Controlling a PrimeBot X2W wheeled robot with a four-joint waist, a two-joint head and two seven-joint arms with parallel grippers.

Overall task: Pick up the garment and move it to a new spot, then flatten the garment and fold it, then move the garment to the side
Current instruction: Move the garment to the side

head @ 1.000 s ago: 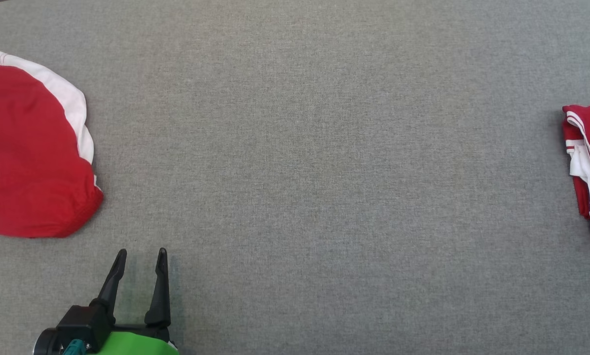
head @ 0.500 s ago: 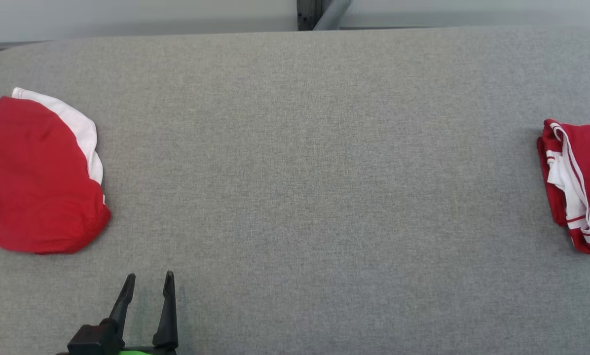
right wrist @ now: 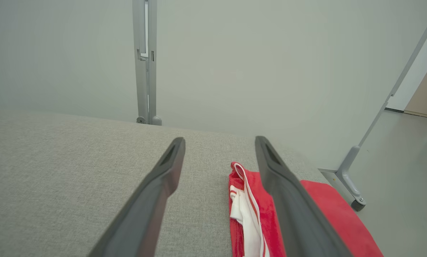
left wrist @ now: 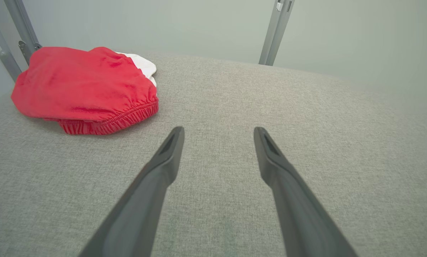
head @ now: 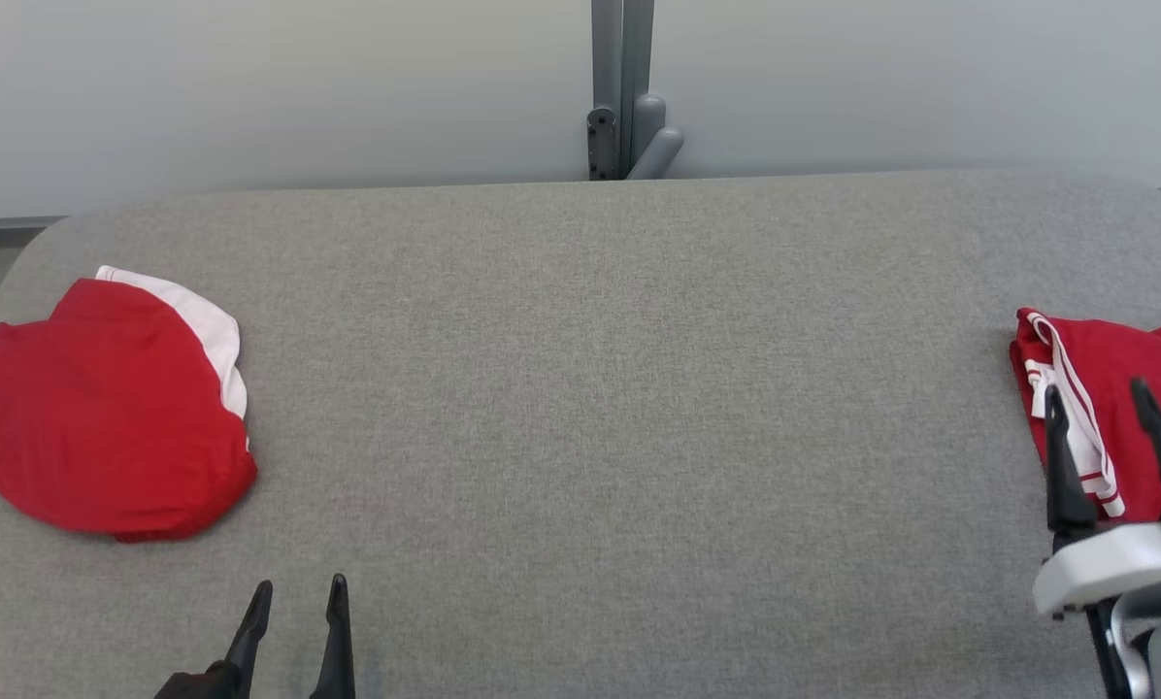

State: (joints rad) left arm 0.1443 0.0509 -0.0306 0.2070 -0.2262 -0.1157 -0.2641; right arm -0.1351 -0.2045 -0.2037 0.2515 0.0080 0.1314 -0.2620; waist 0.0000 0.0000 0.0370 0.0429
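A crumpled red garment [head: 105, 427] with a white panel lies at the left end of the grey padded table [head: 590, 388]. It also appears as the red garment [left wrist: 85, 82] with its elastic waistband facing me. A second red garment [head: 1119, 374], folded and trimmed with white stripes, lies at the right end. My left gripper [head: 296, 590] stands open over bare table near the front edge, right of the crumpled piece; the left gripper [left wrist: 219, 132] holds nothing. My right gripper [head: 1095, 391] hovers open above the folded piece, and the right gripper [right wrist: 220, 141] is empty with the folded garment [right wrist: 317, 207] beneath its right finger.
A grey metal post [head: 619, 87] rises behind the table's far edge against a pale wall. Past the table's right end there is floor and a wheeled frame leg [right wrist: 356, 203]. The folded piece lies close to that right edge.
The head camera has tilted up, bringing the table's far edge, the wall and the post into view. My right gripper has come into the picture at the lower right. Neither garment has shifted on the table.
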